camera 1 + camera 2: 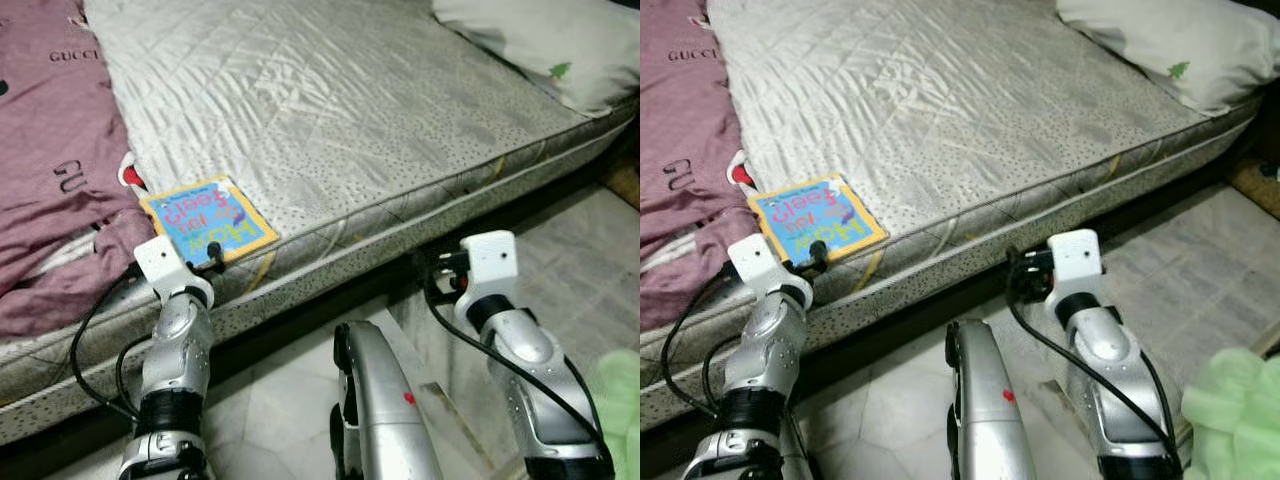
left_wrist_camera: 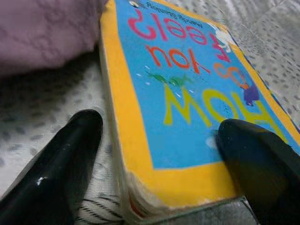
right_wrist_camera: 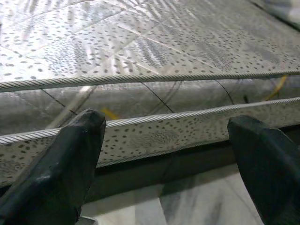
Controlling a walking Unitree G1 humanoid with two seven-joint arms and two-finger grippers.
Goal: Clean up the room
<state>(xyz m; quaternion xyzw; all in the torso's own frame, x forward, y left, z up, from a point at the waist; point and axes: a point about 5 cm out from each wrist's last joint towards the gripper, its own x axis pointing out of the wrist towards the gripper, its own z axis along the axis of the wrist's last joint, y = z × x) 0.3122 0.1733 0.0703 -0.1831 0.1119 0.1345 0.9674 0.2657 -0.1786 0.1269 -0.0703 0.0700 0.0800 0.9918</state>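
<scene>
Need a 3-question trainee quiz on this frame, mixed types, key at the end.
1. True or false: the left pincer straddles a corner of the blue, yellow-bordered board book.
2. Which is nearer the book: A) the mauve printed cloth, B) the white pillow?
3. Fill in: the right pincer faces the side of the grey quilted ___.

Key: 1 true, one finger beside the book and one on its cover. 2 A. 3 mattress.

Spread black fingers [image 2: 61,164] astride a book [image 2: 187,108] corner (blue, yellow-bordered)
</scene>
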